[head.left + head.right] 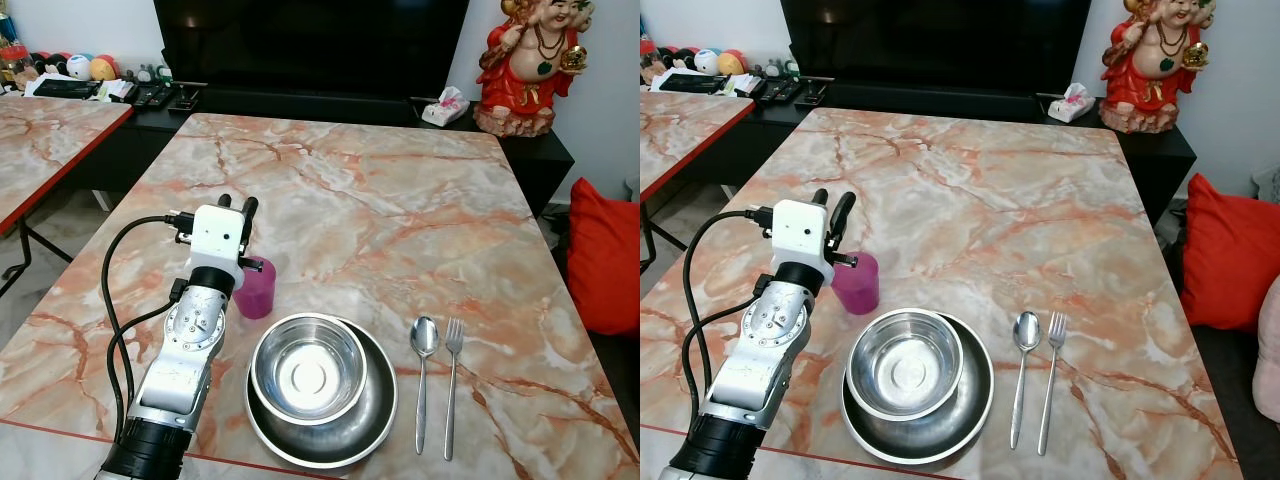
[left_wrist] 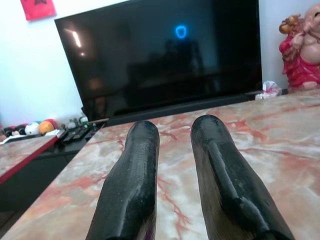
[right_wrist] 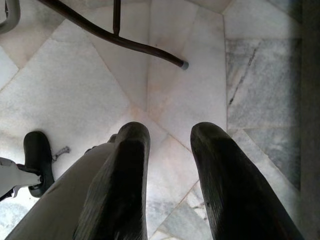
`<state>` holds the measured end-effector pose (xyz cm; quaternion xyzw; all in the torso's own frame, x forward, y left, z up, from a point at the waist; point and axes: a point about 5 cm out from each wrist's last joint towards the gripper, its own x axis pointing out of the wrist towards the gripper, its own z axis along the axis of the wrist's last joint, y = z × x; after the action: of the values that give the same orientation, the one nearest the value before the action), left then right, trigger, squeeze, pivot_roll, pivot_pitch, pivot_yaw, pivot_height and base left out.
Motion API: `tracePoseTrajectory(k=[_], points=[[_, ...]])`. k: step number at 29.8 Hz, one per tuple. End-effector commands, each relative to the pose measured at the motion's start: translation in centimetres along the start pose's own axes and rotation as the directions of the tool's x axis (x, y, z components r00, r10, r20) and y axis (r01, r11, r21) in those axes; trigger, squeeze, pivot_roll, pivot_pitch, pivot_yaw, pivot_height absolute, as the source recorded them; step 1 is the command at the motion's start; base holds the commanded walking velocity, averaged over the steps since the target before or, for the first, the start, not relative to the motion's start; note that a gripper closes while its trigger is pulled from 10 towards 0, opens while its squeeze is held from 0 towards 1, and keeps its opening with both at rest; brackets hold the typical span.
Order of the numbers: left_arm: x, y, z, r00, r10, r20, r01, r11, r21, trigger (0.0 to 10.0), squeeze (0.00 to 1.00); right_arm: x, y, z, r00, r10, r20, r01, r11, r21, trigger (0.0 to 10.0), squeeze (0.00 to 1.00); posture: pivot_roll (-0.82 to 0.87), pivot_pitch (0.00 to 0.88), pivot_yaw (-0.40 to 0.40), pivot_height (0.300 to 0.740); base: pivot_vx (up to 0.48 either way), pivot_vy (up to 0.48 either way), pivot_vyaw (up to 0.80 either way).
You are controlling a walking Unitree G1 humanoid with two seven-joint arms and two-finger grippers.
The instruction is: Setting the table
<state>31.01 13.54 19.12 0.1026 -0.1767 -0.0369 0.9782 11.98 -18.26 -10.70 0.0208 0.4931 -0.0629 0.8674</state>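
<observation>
**Place setting nearly laid, cup under the left gripper**

On the marble table (image 1: 400, 200) a small steel bowl (image 1: 308, 366) sat nested inside a larger steel bowl (image 1: 375, 415) at the near edge. To their right lay a spoon (image 1: 423, 360) and a fork (image 1: 452, 375), side by side, handles toward the robot. Just behind the bowls stood a pink cup (image 1: 257, 290), upright on the tabletop.

The left gripper (image 1: 237, 208) reached over the cup, its black fingers (image 2: 132, 185) parted with a narrow gap and nothing clamped between them; the cup sat beneath the wrist, seemingly let go. The right gripper (image 3: 167, 145) hung low over the tiled floor (image 3: 175, 75), fingers apart and empty.

By the look of it, bowls, cutlery and cup were all in place, so the setting seemed close to finished. What remained was likely drawing the left arm back without knocking the cup.
</observation>
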Motion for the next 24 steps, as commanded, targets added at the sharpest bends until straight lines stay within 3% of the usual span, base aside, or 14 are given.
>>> tracePoseTrajectory(k=[1,24], points=[[0.13,0.40,0.16,1.000,0.016,0.019,-0.017,1.000,0.006,10.0,0.00,-0.02,-0.03,-0.02,1.000,-0.006,0.004,0.006,1.000,0.016,10.0,0.00,0.07,0.000,-0.028,0.740,0.000,0.480,0.00],[0.64,0.46,0.82,0.997,0.023,0.078,-0.021,1.000,-0.020,10.0,0.00,-0.03,0.08,-0.09,1.000,-0.003,0.002,0.003,1.000,0.012,10.0,0.00,0.08,0.000,-0.025,0.740,0.000,0.480,0.00]])
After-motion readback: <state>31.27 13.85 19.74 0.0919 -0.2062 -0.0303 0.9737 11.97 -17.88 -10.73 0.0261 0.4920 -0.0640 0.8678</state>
